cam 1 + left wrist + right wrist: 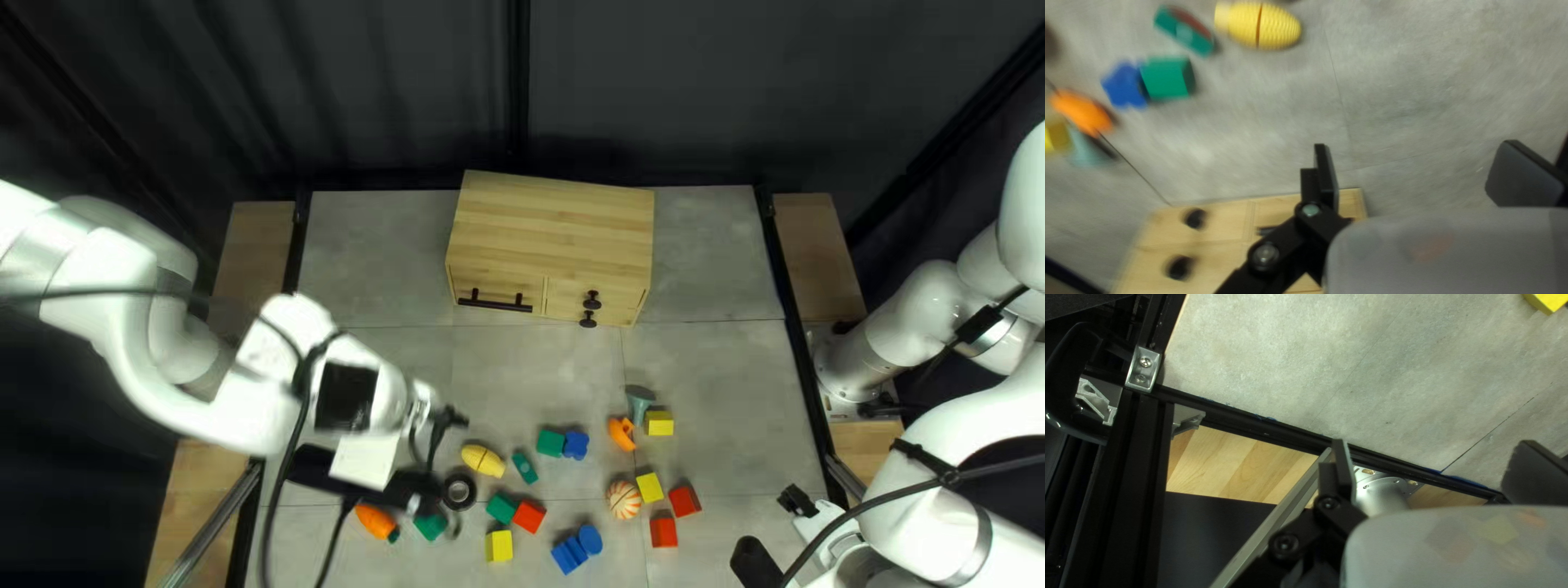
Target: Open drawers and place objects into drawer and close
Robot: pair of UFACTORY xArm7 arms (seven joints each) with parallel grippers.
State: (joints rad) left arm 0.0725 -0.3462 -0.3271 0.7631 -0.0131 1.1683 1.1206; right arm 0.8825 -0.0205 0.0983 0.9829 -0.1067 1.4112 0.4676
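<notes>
Wood cabinet (555, 218) far ctr, drawers (499, 288) shut, contents hidden. L gripper (440, 460), near L, released, fingers wide apart; R gripper (777, 531), near R, likewise wide open.

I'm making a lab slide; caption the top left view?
Two robot arms flank a table of scattered toys, a wooden drawer cabinet near its far edge.

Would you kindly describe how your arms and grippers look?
My left arm and right arm are white and rounded, with grey bands and black cables. My left gripper and right gripper each have two flat black fingers on black links.
</notes>
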